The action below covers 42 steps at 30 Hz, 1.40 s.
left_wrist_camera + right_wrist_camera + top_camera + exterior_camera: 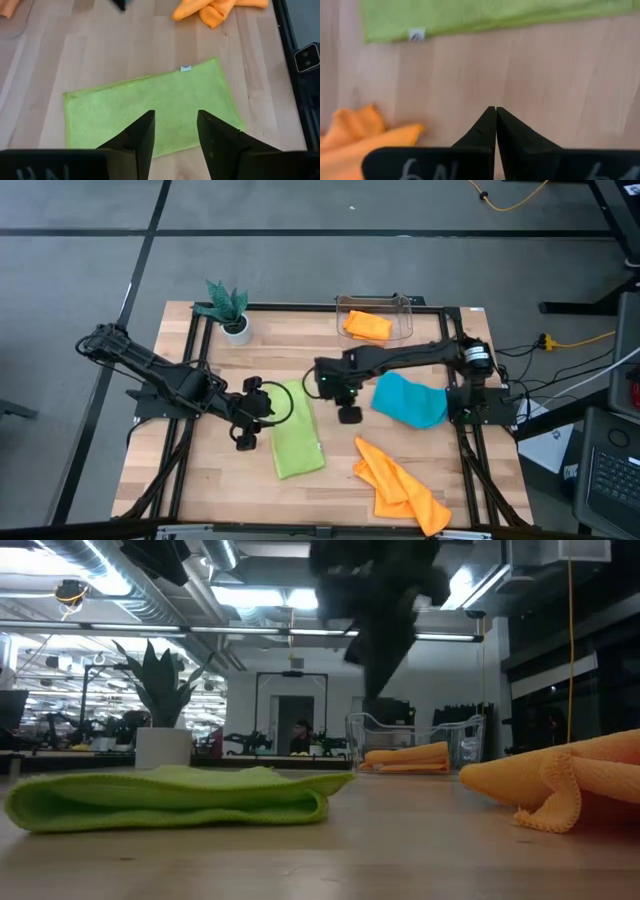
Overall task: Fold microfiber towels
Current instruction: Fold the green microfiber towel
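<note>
Plant: a small green plant in a white pot (230,310) stands at the table's far left corner, clear of the work.
Left gripper: the left gripper (243,432) hovers just left of the lime green towel, fingers apart and empty; the left wrist view looks down between them at the cloth.
Lime green towel: the lime green towel (296,442) lies folded flat in a long rectangle, its white tag (185,68) at one edge.
Right gripper: the right gripper (349,414) hangs above bare wood between the green and teal towels, its fingers pressed together, holding nothing.
Teal-blue towel: the teal-blue towel (410,401) lies rumpled, just right of that gripper.
Orange towels: one orange towel (400,484) lies crumpled near the front edge; another orange towel (366,326) sits folded in the clear plastic bin (403,305).
Advice: for the next fold, probably take a clean corner of the green cloth rather than its bulk, and bring edge onto edge squarely.
</note>
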Motion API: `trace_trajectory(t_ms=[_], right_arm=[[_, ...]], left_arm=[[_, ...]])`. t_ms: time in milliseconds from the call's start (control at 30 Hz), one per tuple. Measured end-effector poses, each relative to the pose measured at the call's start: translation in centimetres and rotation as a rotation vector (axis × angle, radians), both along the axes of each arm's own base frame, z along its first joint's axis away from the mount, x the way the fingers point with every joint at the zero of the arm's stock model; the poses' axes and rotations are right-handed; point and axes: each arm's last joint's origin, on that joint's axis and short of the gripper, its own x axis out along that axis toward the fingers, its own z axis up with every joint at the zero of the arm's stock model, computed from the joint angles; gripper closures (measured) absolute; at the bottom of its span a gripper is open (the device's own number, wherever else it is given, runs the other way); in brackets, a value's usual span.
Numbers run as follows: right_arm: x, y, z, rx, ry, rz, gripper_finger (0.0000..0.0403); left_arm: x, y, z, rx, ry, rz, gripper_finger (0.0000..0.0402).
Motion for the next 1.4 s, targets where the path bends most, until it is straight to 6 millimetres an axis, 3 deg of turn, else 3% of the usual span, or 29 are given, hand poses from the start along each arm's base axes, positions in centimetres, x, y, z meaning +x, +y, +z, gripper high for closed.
trace_trajectory(t_ms=[267,400,567,733,933,1233,1400], right_arm=[[-1.9,3.5,1.1,-0.144,0.087,-0.033,0.0386],[-2.9,5.9,0.6,-0.159,0.122,0.044,0.0386],[-5.5,7.3,-0.4,-0.153,0.081,0.044,0.0386],[-7.8,8.5,-1.7,-0.070,-0.123,-0.004,0.0386],[-7.6,10.1,-2.7,0.046,-0.498,0.042,0.0386],[-7.2,11.1,-2.4,0.073,-0.668,0.107,0.0386],[-6.7,11.3,-1.6,0.101,-0.764,0.102,0.0371]], left_arm=[[0.0,0.0,0.0,-0.017,0.000,0.019,0.0260],[0.0,0.0,0.0,-0.016,0.002,0.019,0.0260],[0.0,0.0,0.0,-0.033,0.000,0.038,0.0260],[0.0,-0.1,0.0,-0.084,0.008,0.060,0.0260],[0.7,-2.6,0.0,-0.101,-0.071,-0.070,0.0260],[3.2,-7.5,-5.5,-0.017,0.036,-0.141,0.0260],[3.9,-8.5,-7.2,-0.068,0.064,-0.063,0.0260]])
